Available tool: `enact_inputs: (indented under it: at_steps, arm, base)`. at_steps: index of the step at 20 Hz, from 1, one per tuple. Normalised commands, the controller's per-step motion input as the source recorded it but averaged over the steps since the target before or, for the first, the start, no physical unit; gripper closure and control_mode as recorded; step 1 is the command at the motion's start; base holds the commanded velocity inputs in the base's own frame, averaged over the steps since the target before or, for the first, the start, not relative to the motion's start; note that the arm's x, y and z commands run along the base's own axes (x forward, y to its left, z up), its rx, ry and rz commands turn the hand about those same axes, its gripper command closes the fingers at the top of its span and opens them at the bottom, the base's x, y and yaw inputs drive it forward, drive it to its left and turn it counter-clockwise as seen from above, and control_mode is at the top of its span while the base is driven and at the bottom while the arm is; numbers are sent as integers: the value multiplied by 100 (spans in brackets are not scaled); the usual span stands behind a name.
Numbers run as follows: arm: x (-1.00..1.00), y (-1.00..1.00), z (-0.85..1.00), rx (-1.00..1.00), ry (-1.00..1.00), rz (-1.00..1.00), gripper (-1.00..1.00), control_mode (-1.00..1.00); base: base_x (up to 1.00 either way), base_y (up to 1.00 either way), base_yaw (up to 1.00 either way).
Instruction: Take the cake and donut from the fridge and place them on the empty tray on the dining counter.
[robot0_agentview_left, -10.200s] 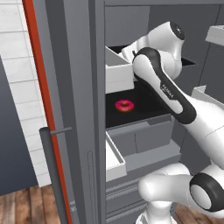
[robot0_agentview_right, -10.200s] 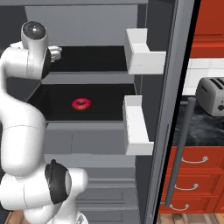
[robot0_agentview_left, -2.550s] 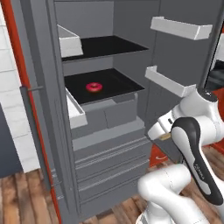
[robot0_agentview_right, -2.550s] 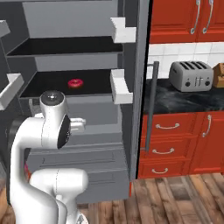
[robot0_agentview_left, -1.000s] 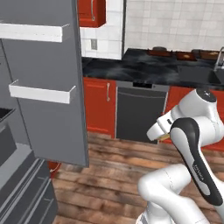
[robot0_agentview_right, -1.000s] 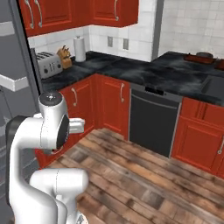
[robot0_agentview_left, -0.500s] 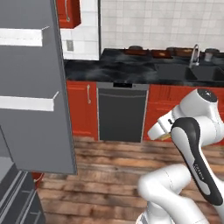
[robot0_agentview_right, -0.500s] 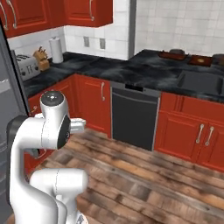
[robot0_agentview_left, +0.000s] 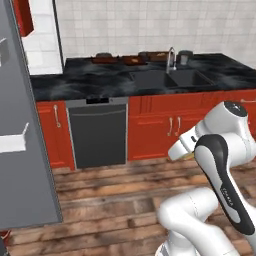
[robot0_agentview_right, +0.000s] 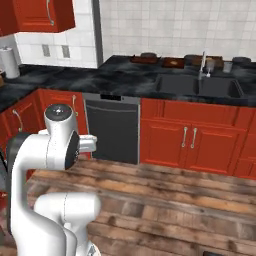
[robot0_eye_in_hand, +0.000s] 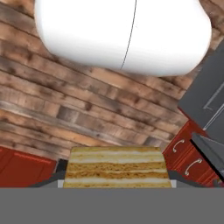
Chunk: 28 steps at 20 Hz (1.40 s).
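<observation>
Yellow-tan sponge in pale cream layers is seen at the bottom of the hand view: the cake (robot0_eye_in_hand: 115, 168), a small square block, is held between the two dark finger tips of the gripper (robot0_eye_in_hand: 114, 178), whose jaws are closed against its two opposite sides. The block is carried low over a brown wooden floor (robot0_eye_in_hand: 65, 109), with the arm folded in close to the robot's body in both base views. A grey panel of the fridge (robot0_agentview_left: 22, 150) is seen at the left of the left base view; the donut, the tray and the dining counter cannot be made out from here.

The cake is judged to be very light and soft, easily crushed or crumbled if squeezed harder, and its cream layers may let it shear or slip sideways. The present hold across the flat side faces, near mid-height, looks the soundest place to grip; a firm but gentle squeeze is called for, and jolts are best avoided while the base drives.

Ahead are a black marble worktop (robot0_agentview_right: 125, 75) over red cabinets (robot0_agentview_right: 210, 137), a dark dishwasher (robot0_agentview_right: 111, 129) and a sink (robot0_agentview_left: 170, 77) with a tap. No brand, label or legible writing is made out on any of these.
</observation>
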Motion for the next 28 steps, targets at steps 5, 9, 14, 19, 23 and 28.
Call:
enact_inputs:
  at_steps: [5, 9, 14, 19, 23, 28]
  arm:
    - [0, 0, 0, 0, 0, 0, 100, 100]
    - [0, 0, 0, 0, 0, 0, 100, 100]
    - [0, 0, 0, 0, 0, 0, 100, 100]
    - [0, 0, 0, 0, 0, 0, 100, 100]
    - [0, 0, 0, 0, 0, 0, 100, 100]
    - [0, 0, 0, 0, 0, 0, 100, 100]
  base:
    - [0, -15, -47]
    - [0, -32, -35]
    - [23, -35, -28]
    - [38, 2, -17]
    - [51, 36, -7]
    - [54, 16, -12]
